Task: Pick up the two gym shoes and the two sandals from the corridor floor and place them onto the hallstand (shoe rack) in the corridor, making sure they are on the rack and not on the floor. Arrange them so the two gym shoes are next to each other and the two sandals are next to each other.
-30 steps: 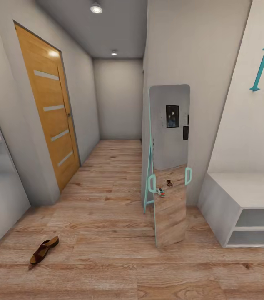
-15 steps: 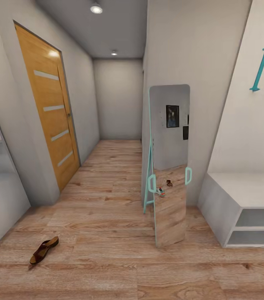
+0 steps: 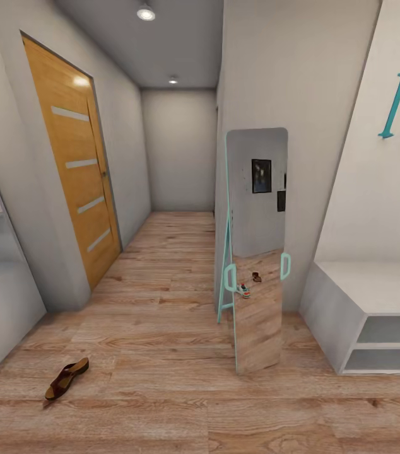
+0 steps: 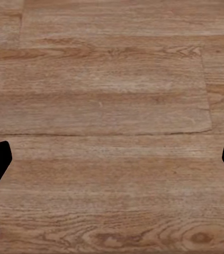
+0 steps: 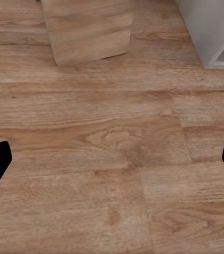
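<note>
On corridor floor [image 3: 181,353], one sandal [image 3: 66,378], bench shelves [image 3: 392,343] bare

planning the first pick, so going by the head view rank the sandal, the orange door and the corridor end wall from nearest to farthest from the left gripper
1. sandal: on the floor, low left, nearest the left gripper.
2. orange door: in the left wall, farther along.
3. end wall: at the corridor's far end, farthest.

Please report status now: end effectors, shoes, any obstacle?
Both end effectors open, empty. One sandal on corridor floor, left. Standing mirror ahead right.
</note>
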Tool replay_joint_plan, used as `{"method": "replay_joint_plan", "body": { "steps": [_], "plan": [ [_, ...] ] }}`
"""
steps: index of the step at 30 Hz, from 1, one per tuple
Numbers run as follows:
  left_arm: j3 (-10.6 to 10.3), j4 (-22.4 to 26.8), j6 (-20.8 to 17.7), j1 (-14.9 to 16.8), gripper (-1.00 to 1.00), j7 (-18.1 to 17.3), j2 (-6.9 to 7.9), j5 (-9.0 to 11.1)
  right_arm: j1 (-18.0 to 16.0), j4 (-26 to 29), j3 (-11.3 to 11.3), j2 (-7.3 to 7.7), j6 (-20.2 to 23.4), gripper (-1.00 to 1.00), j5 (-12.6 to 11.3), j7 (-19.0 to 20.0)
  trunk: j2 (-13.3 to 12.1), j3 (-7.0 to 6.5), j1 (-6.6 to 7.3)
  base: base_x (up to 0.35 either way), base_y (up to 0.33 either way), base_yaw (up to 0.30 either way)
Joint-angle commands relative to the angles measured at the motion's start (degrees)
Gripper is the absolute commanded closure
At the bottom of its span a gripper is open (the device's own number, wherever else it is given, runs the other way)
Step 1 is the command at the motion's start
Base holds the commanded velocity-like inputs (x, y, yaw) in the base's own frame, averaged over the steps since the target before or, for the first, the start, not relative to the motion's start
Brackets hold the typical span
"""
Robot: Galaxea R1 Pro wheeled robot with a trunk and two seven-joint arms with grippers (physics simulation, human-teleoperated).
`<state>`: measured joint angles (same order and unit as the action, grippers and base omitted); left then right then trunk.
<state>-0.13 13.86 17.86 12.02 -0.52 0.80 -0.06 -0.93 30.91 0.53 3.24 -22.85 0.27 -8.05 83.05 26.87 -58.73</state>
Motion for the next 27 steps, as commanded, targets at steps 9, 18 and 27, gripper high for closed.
{"method": "replay_joint_plan", "body": {
  "steps": [9, 18, 27],
  "plan": [
    [0.2, -0.1, 0.4, 0.0, -1.00, 0.2, 0.48, -0.2, 0.0, -0.1, -0.5, -0.07, -0.2, -1.00, 0.2, 0.0, 0.0, 0.06, 0.00, 0.000, 0.000, 0.000],
    [0.1, -0.2, 0.4, 0.0, -1.00, 0.2, 0.52, 0.0, 0.0, -0.1, -0.3, -0.15, -0.2, -1.00, 0.2, 0.0, 0.0, 0.06, 0.00, 0.029, 0.028, 0.000],
    [0.0, -0.2, 0.4, 0.0, -1.00, 0.2, 0.52, 0.0, 0.0, -0.1, -0.2, -0.16, -0.2, -1.00, 0.2, 0.0, 0.0, 0.06, 0.00, 0.022, 0.087, -0.077]
  ]
}}
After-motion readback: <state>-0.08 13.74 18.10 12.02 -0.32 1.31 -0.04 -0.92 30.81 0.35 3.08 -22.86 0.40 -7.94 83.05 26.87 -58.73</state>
